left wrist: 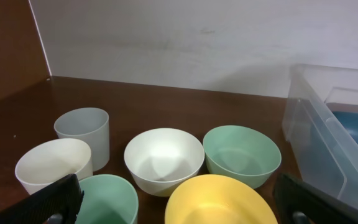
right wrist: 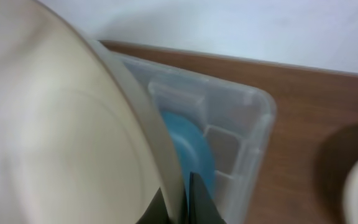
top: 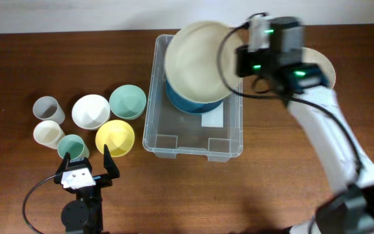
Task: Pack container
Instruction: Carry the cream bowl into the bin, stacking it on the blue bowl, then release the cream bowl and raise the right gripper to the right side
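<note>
The clear plastic container (top: 158, 130) stands at the table's middle, with a blue bowl (top: 180, 101) in its far half and a white label (top: 213, 119) on its base. My right gripper (top: 234, 62) is shut on the rim of a large cream plate (top: 193, 58) and holds it tilted above the container's far end. In the right wrist view the cream plate (right wrist: 48, 137) fills the left side, pinched between the fingers (right wrist: 182, 208), with the blue bowl (right wrist: 188, 149) and container (right wrist: 253, 118) behind. My left gripper (top: 86, 170) is open and empty near the front edge.
Left of the container stand a yellow bowl (top: 115, 137), a white bowl (top: 90, 111), a green bowl (top: 128, 101), a grey cup (top: 47, 108), a cream cup (top: 48, 133) and a green cup (top: 73, 147). Another cream plate (top: 324, 65) lies right of the container.
</note>
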Robot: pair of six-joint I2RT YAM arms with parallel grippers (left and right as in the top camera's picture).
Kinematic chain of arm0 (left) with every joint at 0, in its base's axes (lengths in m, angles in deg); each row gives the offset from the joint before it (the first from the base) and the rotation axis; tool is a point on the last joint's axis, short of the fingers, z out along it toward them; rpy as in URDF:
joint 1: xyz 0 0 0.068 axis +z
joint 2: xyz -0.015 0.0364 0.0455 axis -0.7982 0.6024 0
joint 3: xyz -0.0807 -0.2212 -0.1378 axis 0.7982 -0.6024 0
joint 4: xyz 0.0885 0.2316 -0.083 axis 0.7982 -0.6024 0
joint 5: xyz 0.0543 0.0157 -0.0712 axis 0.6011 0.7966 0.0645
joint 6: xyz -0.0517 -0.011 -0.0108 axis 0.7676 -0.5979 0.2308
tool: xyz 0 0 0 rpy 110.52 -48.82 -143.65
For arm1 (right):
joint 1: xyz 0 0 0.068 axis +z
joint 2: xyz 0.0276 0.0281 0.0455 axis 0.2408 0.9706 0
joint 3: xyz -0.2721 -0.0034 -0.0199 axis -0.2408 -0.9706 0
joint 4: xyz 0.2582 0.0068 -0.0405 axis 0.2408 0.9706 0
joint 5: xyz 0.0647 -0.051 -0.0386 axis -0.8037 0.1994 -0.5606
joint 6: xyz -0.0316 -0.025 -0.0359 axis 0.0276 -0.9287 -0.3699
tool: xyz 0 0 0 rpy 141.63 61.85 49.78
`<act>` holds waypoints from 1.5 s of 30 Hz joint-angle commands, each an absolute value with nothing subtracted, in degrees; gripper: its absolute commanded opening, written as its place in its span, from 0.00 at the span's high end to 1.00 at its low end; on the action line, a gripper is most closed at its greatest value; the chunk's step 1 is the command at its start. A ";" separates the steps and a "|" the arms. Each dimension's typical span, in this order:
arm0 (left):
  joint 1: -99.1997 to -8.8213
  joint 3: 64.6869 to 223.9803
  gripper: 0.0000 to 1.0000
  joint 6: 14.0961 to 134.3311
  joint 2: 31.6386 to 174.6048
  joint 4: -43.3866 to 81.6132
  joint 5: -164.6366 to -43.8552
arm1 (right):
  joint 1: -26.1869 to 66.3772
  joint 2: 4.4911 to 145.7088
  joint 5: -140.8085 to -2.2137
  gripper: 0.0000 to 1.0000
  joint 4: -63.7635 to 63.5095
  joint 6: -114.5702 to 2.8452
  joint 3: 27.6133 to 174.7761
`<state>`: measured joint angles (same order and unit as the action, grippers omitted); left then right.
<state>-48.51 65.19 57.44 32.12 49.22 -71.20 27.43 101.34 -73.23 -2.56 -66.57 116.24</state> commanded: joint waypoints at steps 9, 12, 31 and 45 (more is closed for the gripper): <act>-48.80 64.97 0.00 56.76 31.81 49.18 -70.80 | 31.17 115.44 -63.81 0.96 -11.55 -64.76 116.48; -48.80 64.97 0.00 56.76 31.81 49.18 -70.80 | 31.10 116.57 -62.28 0.96 -11.57 -64.78 116.48; -48.80 64.97 0.00 56.76 31.81 49.18 -70.80 | 30.95 114.19 -60.07 0.37 -2.11 -66.92 124.35; -48.80 64.97 0.00 56.76 31.81 49.18 -70.80 | 1.31 110.74 -56.46 0.30 31.27 -62.79 140.81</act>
<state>-48.51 65.19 57.44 32.10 49.20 -71.20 7.60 109.82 -52.64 29.74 -63.93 140.68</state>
